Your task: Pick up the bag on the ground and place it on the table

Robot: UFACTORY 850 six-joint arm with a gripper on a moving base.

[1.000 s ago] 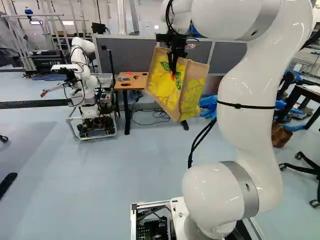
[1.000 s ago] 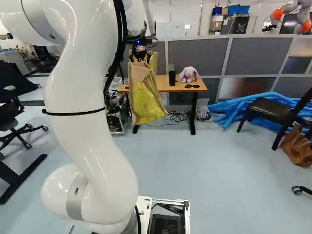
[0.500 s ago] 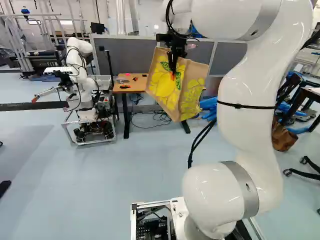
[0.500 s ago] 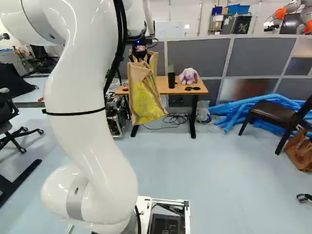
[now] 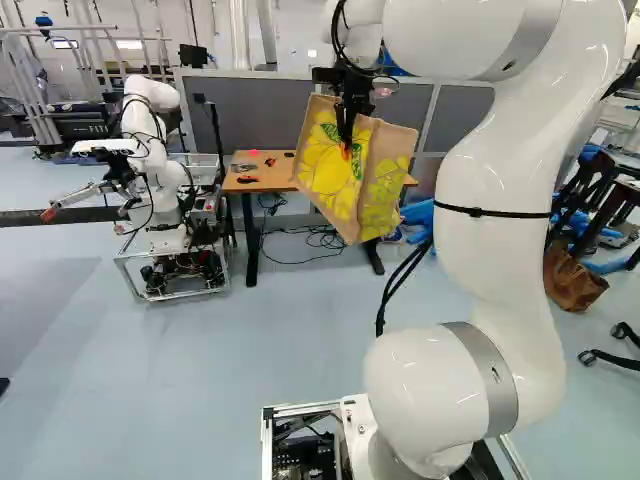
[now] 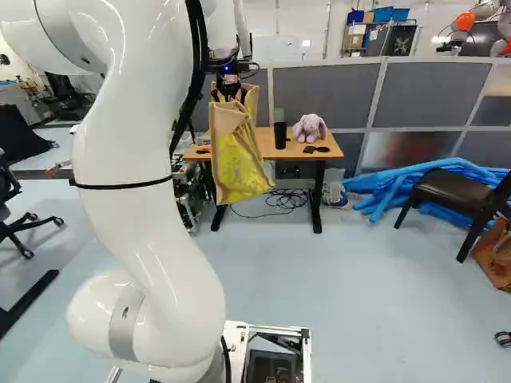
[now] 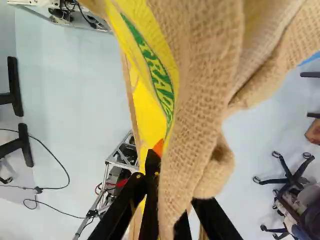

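Laid with a pale blue floor (image 6: 359,303) and walled off at the far side by grey partitions (image 6: 323,96). Shared, at the left of the left base view, with another robot (image 5: 155,180). Furnished near the partitions with a wood-topped, black-legged table (image 5: 275,175); heaped with blue tubes (image 6: 383,191) at the right of the right base view, behind a dark chair (image 6: 451,191).

Hoists the bag (image 5: 335,175) in mid-air on this side of the table, tilted, clear of floor and tabletop. Pinches cloth from both sides with the gripper (image 5: 348,138), fingers nearly together, tips partly hidden by folds. Carries a plush rabbit (image 6: 309,128), a dark cup (image 6: 280,136) and sunglasses (image 6: 317,149) on the table. Bears yellow fruit and green leaves on the bag's broad face, blurred yellow markings on its side.
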